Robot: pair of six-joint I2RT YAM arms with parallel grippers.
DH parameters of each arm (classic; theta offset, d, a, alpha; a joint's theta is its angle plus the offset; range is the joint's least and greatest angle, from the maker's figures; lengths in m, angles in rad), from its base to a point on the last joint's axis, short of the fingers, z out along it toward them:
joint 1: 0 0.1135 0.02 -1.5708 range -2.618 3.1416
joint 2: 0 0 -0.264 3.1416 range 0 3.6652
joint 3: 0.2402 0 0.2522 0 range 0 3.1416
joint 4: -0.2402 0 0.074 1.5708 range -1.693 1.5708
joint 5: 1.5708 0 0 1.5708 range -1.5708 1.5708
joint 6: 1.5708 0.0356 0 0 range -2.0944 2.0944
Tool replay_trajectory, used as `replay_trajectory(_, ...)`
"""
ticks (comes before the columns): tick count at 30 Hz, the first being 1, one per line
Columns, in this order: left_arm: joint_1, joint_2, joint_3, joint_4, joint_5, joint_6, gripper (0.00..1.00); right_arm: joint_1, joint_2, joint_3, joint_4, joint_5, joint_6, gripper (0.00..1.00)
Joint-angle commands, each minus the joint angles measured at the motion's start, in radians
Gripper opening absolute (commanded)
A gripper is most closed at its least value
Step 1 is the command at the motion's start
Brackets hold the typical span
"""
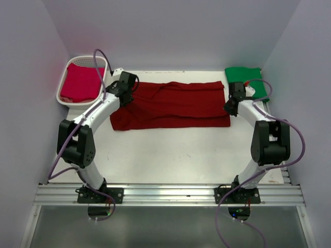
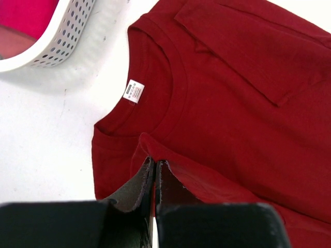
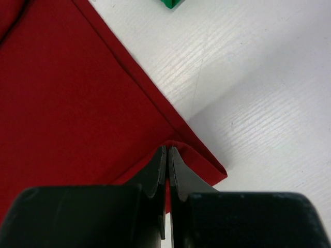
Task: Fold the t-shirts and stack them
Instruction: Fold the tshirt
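The dark maroon t-shirt (image 1: 170,106) lies lengthwise across the table, its long edges folded in. My left gripper (image 1: 125,94) is at its collar end and is shut on a raised fold of the cloth (image 2: 154,163), just below the neckline and its white label (image 2: 135,91). My right gripper (image 1: 231,107) is at the hem end, shut on a pinch of the maroon t-shirt (image 3: 77,88) near its corner (image 3: 169,150). A folded green t-shirt (image 1: 247,78) lies at the back right. The pinkish crimson t-shirt (image 1: 80,82) sits in the basket.
The white lattice basket (image 1: 63,82) stands at the back left, close to my left wrist, and its wall (image 2: 62,36) shows in the left wrist view. A sliver of the green t-shirt (image 3: 170,3) shows at the top of the right wrist view. Grey walls enclose the table.
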Motion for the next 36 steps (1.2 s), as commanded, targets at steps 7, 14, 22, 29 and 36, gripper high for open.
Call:
replay_trajectory(7, 0.031, 0.067, 0.077, 0.024, -0.008, 0.038, 0.0, -0.014, 0.045, 0.053, 0.032, 0.041, -0.012, 0.0)
replay_trajectory(14, 0.054, 0.098, 0.09, 0.035, -0.008, 0.038, 0.0, -0.015, 0.076, 0.067, 0.039, 0.033, -0.012, 0.0)
replay_trajectory(22, 0.069, 0.168, 0.13, 0.07, 0.03, 0.038, 0.0, -0.015, 0.093, 0.063, 0.065, 0.032, -0.006, 0.0)
replay_trajectory(29, 0.072, 0.204, 0.135, 0.213, 0.092, 0.082, 0.14, -0.014, 0.056, 0.021, 0.152, 0.007, -0.001, 0.25)
replay_trajectory(36, 0.071, 0.005, -0.127, 0.521, 0.227, 0.081, 1.0, -0.008, -0.116, -0.133, 0.34, -0.043, -0.069, 0.92)
